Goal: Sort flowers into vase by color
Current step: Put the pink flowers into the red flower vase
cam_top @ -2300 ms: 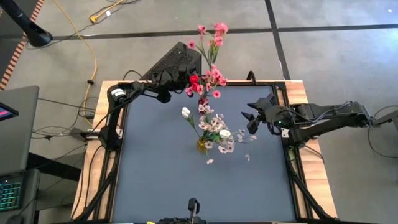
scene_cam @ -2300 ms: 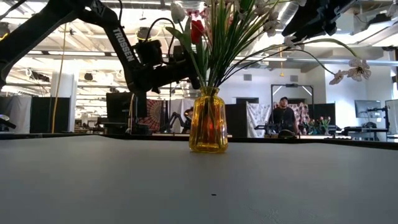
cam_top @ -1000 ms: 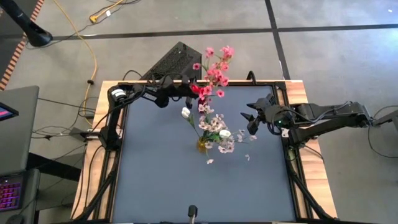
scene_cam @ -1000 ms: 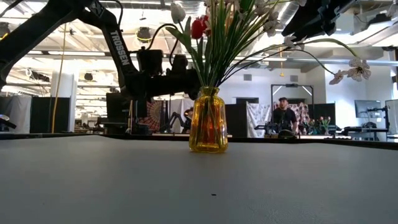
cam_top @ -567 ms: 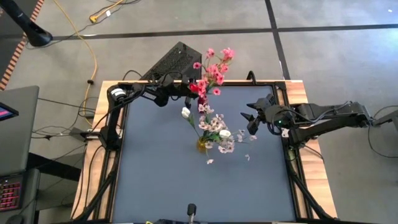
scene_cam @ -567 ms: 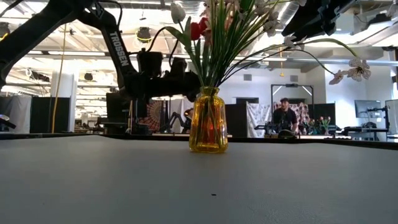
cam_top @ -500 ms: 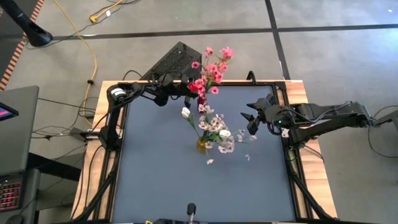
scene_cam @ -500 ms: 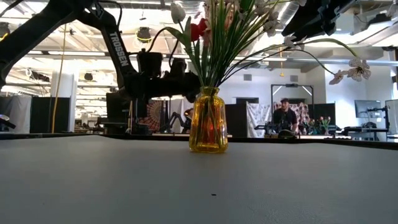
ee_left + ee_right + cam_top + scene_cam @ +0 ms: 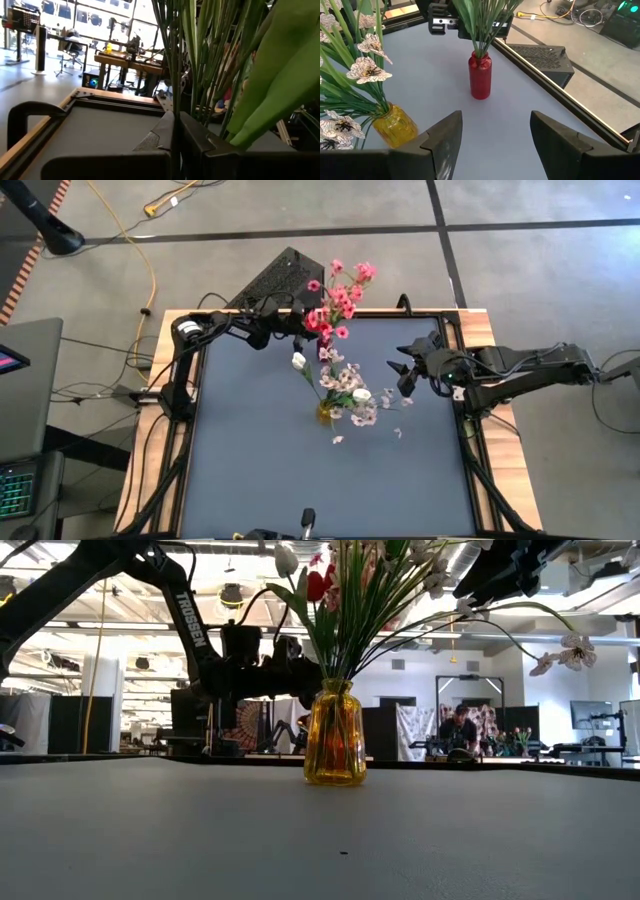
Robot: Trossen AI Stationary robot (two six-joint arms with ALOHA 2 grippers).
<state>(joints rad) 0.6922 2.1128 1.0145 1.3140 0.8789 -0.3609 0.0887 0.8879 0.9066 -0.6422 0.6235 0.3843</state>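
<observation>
My left gripper [image 9: 296, 321] is at the far side of the table, shut on the green stems of a bright pink spray [image 9: 338, 292]. In the right wrist view those stems rise out of a red vase [image 9: 480, 80] through the left gripper [image 9: 470, 25]. A yellow vase [image 9: 335, 735] in mid-table holds pale pink-white blossoms [image 9: 350, 392] and white buds [image 9: 299, 361]. A red rosebud [image 9: 318, 583] shows among the leaves. My right gripper [image 9: 404, 370] hovers open to the right of the yellow vase [image 9: 395, 125]. My left gripper pinches a thin stem [image 9: 174, 100] of the pink spray between its two fingers, low on the stem and just above the red vase's mouth. The fingers [image 9: 442, 22] come level from the table's left, across the upright stems. The stems' lower ends stand in the red vase.
Long green leaves and stems [image 9: 260, 90] crowd around the left gripper. Two blossoms on arching stems hang over the mat near the yellow vase. A dark box [image 9: 285, 278] sits beyond the far edge. A person [image 9: 460, 725] stands in the room behind.
The pink spray's flower heads have drifted a little toward the table's near side, standing more upright over the red vase. My left gripper stays shut on the stem and has moved lower and a little sideways.
</observation>
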